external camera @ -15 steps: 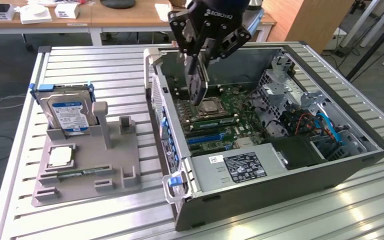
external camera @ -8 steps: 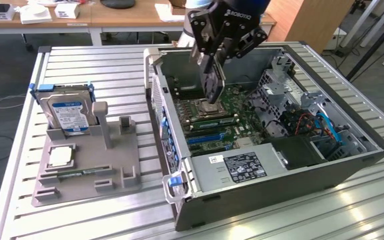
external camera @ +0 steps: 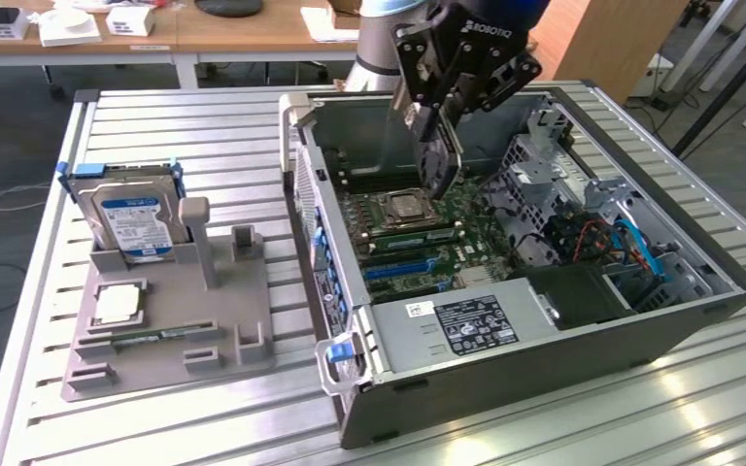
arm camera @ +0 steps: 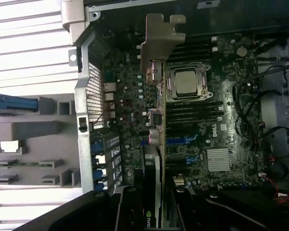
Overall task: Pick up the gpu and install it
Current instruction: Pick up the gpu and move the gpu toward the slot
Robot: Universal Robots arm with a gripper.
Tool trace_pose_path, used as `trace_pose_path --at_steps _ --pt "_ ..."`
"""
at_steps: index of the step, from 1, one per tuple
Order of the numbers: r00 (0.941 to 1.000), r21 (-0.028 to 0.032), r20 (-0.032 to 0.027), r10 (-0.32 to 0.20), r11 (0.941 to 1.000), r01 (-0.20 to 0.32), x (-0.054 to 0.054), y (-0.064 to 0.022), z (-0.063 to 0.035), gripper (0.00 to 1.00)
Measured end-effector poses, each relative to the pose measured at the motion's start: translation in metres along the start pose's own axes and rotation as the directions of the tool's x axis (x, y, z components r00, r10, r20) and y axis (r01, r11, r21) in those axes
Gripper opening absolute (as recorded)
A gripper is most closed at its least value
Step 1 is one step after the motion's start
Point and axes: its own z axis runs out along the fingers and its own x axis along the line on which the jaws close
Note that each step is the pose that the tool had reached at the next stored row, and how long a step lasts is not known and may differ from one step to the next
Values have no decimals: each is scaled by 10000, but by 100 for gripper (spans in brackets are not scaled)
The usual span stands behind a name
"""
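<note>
The gpu [external camera: 441, 160] hangs on edge over the motherboard [external camera: 431, 243] inside the open computer case [external camera: 542, 364], above the CPU socket [external camera: 406, 207]. My gripper [external camera: 433, 118] is shut on the card's upper edge. In the wrist view, the gpu [arm camera: 154, 159] runs edge-on away from my gripper [arm camera: 156, 204], and its silver end bracket [arm camera: 160, 43] reaches toward the case's rear wall. Blue expansion slots [arm camera: 183, 142] lie on the board beside the card's line.
A grey parts holder [external camera: 166, 330] stands at the exterior view's left with a hard drive [external camera: 133, 218], a CPU [external camera: 117, 303] and a memory stick [external camera: 152, 335]. Inside the case are a power supply [external camera: 477, 325], drive cages [external camera: 542, 170] and blue cables [external camera: 632, 248].
</note>
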Motion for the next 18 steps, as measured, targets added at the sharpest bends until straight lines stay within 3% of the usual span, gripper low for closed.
trace_pose_path --at_steps 1,3,8,10,15,18 --pt "10000 -10 72 -6 10000 6 -27 4 -2 27" --pt "9999 -19 158 -14 10000 14 -82 16 -6 27" --pt "9996 -31 274 -22 10000 23 -223 70 2 27" --pt "9994 -39 356 -30 10000 31 -268 95 7 27" --pt "9975 -89 703 -55 9999 62 -339 155 15 27" --pt "9971 -108 759 -59 9999 68 -381 180 32 27"
